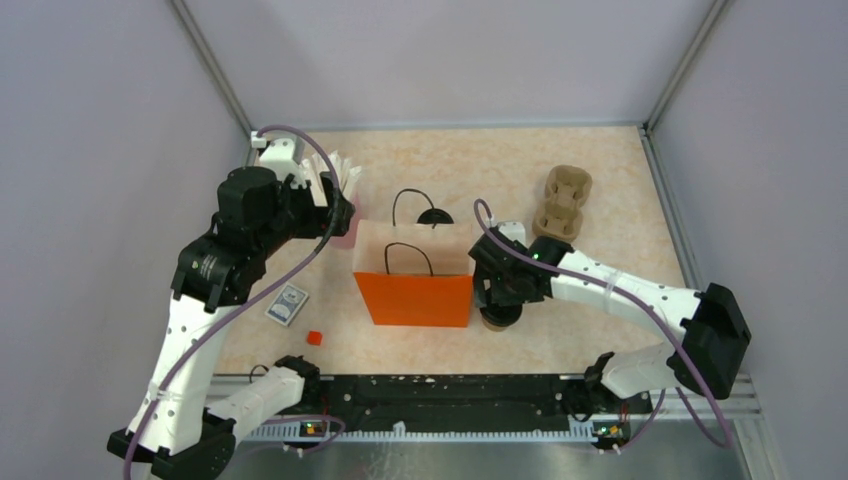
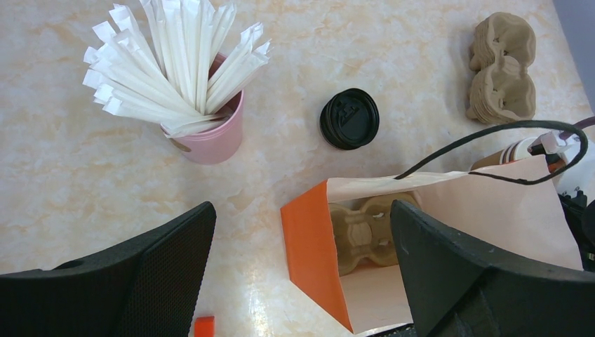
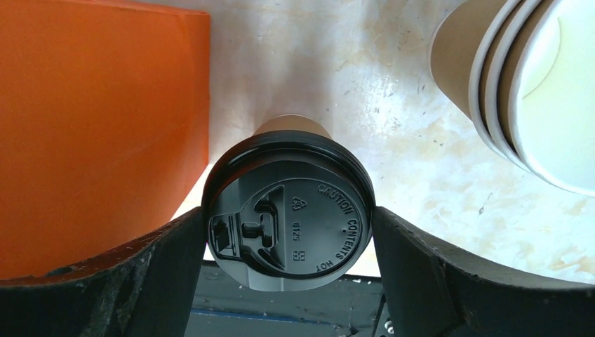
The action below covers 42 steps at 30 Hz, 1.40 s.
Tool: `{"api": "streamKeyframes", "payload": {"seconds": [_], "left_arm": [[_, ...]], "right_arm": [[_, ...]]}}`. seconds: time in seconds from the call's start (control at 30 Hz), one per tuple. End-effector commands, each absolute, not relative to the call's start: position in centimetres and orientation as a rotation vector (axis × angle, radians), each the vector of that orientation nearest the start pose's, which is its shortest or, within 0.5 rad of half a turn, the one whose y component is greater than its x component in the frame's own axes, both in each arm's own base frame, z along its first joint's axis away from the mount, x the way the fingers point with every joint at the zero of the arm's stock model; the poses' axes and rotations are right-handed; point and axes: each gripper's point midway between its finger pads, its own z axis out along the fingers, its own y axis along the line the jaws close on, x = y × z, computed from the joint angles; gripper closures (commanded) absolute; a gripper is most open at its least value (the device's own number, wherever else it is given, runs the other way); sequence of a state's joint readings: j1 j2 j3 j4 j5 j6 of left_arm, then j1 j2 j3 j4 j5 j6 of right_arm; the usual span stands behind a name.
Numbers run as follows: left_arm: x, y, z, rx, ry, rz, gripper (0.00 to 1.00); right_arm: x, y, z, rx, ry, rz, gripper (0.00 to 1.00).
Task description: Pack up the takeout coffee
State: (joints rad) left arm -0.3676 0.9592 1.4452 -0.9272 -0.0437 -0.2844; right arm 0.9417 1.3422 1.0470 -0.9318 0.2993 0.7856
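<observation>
The right pincer (image 3: pixel 288 221) is closing on the takeout coffee (image 3: pixel 284 189), with its 2 fingers at opposite edges of the black lid. The cup stands just beside the right wall of the orange paper bag (image 1: pixel 415 300), outside it. The pictures do not show whether its base is touching the counter (image 1: pixel 600 180) or has been raised a little. A stack of lidless kraft cups (image 3: pixel 519 84) lies near it on the other side.

The left pincer (image 2: pixel 302 207) is spread wide and holds nothing. It hangs high up to the left of the bag, and a pulp cup carrier (image 2: pixel 365 235) sits inside the bag.

The grasp is not quite done. What is left is closing the grip, lifting the coffee over the bag's rim, lowering it inside, probably into the carrier, and letting go.

The coffee is a small brown paper cup under a round black plastic lid. The lid has a sip tab and raised warning lettering, and it looks fully seated and level. On the counter behind the bag are a loose black lid (image 2: pixel 349 118), a pink cup of wrapped straws (image 2: pixel 210 130) and spare carriers (image 2: pixel 502 70).
</observation>
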Motion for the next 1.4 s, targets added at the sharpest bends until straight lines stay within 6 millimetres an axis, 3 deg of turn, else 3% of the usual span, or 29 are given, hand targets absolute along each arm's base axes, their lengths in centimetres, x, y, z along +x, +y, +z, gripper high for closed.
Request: {"api": "streamKeyframes", "payload": {"seconds": [0.0,0.3,0.67,0.9,1.1,1.37], "left_arm": [[25.0,-9.8,36.2,0.06,1.985,-0.36,0.01],[25.4,-10.3,36.2,0.069,1.981,-0.385,0.01],[25.9,-10.8,36.1,0.065,1.99,-0.402,0.01],[26.3,-10.5,34.1,0.001,2.077,-0.371,0.01],[26.0,-11.4,34.2,0.037,2.063,-0.43,0.01],[25.8,-12.1,34.1,0.075,2.058,-0.47,0.01]], "right_arm": [[17.5,19.0,11.1,-0.148,2.675,0.003,0.16],[17.3,17.5,13.0,-0.097,2.636,-0.017,0.23],[16.2,16.9,11.4,-0.045,2.652,0.033,0.22],[15.3,15.6,10.4,-0.038,2.672,-0.008,0.17],[15.2,16.2,11.4,-0.067,2.65,0.087,0.15],[15.0,15.9,11.5,-0.097,2.661,0.058,0.18]]}}
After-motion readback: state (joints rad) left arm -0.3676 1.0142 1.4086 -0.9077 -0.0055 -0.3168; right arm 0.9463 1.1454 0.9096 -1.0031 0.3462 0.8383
